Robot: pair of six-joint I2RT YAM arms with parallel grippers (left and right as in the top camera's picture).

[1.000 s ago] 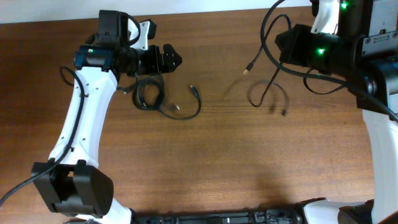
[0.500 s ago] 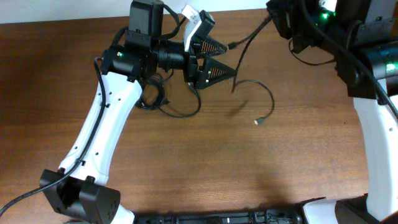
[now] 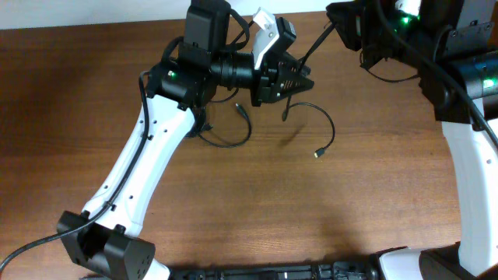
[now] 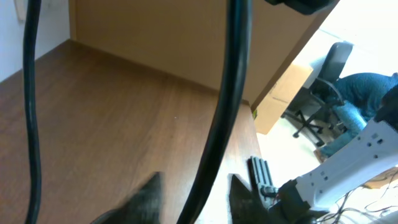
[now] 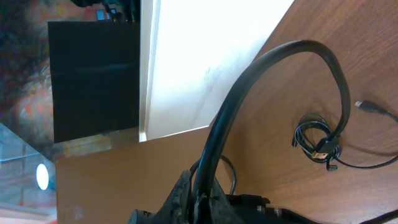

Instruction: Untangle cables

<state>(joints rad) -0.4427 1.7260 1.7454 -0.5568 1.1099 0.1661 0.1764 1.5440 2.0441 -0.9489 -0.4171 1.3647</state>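
Left arm (image 3: 148, 163) overhangs the cables (image 3: 226, 145), hiding their coil from overhead.

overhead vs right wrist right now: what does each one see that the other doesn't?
Only overhead: the whole left arm, the left gripper at the raised cable, and a loose loop ending in a plug. Only right wrist: the coiled bundle in plain sight, mostly covered by the left arm from above. Both: the wooden table, the raised cable running from the right gripper, and the plug end near the bundle.
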